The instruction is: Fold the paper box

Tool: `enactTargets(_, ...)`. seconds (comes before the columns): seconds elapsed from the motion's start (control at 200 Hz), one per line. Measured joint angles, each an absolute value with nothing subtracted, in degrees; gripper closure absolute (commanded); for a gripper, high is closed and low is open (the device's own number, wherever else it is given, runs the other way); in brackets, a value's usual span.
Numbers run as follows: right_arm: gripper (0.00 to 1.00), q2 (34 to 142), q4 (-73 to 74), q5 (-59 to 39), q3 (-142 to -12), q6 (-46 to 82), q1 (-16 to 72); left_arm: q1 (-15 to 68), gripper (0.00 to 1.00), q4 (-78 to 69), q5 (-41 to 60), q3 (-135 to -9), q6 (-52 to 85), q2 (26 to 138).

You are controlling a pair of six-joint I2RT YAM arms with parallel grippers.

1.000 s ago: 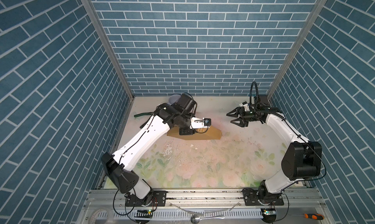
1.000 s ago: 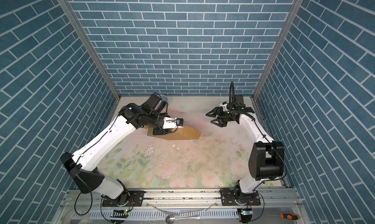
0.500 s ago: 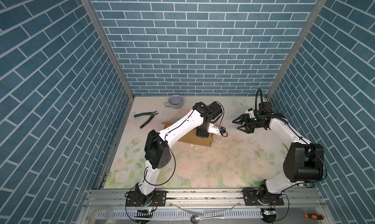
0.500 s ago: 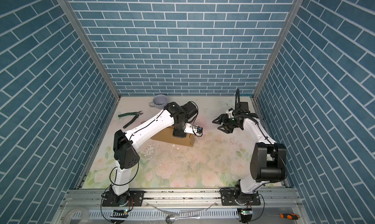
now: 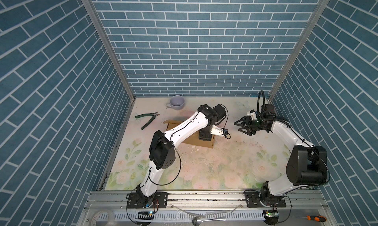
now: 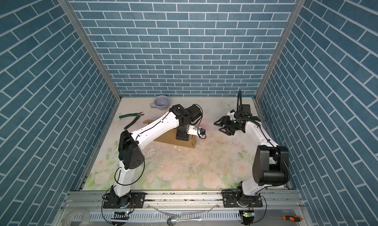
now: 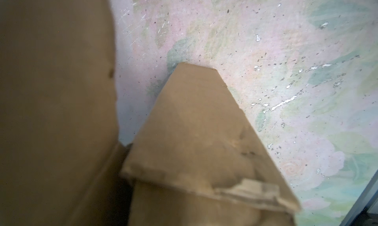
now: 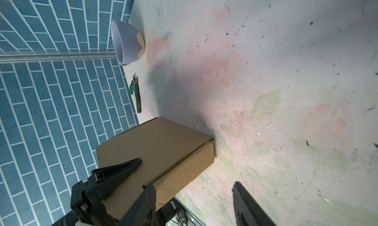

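The paper box (image 5: 193,141) – a plain brown block – lies left of centre; the mat (image 5: 235,159) to its right is free. The right gripper (image 5: 236,127) gapes empty. The left gripper (image 5: 205,138) stands on the box – I cannot tell its opening.

The left arm (image 5: 184,130) has swung round from 1 second ago: its elbow, then high by the left front of the surface (image 5: 225,163), now stands lower and nearer the middle. The left gripper (image 5: 205,138) has shifted from the middle of the paper box (image 5: 206,144) to its right end and points straight down at the top. The cup (image 5: 177,101) and pliers (image 5: 147,120), then partly or wholly hidden behind that arm, are uncovered. The box's right end, then a flat tapering tip, is now a squared upright wall. The right gripper (image 5: 238,127) has drawn back slightly rightward and nearer the front.
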State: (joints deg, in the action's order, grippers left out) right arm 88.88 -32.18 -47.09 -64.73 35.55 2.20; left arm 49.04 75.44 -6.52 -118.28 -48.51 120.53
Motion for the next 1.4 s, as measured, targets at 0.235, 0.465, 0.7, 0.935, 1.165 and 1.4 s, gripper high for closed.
enactTargets(0.235, 0.39, 88.88, -32.14, -47.13, -64.73, 35.53, 2.24, 49.04, 0.18, 72.47, -6.44, -115.59, -48.34, 118.48)
enactTargets(0.465, 0.38, 88.88, -32.21, -47.09, -64.75, 35.53, 2.48, 49.04, 0.14, 70.65, -5.37, -113.99, -48.36, 113.56)
enactTargets(0.7, 0.32, 88.88, -33.17, -46.09, -64.88, 35.14, 3.46, 49.04, 0.11, 69.17, -2.96, -112.01, -48.18, 110.8)
enactTargets(0.935, 0.26, 88.68, -38.68, -37.15, -67.85, 30.3, 5.89, 49.04, 0.0, 61.52, 0.82, -107.77, -47.05, 101.45)
enactTargets(1.165, 0.23, 86.65, -42.24, -27.49, -73.52, 25.8, 9.61, 48.99, 0.0, 53.71, 2.28, -102.19, -47.16, 94.85)
enactTargets(1.4, 0.01, 81.6, -43.92, -6.26, -74.43, 16.67, 19.29, 46.87, 0.0, 48.86, 2.42, -97.8, -46.22, 91.24)
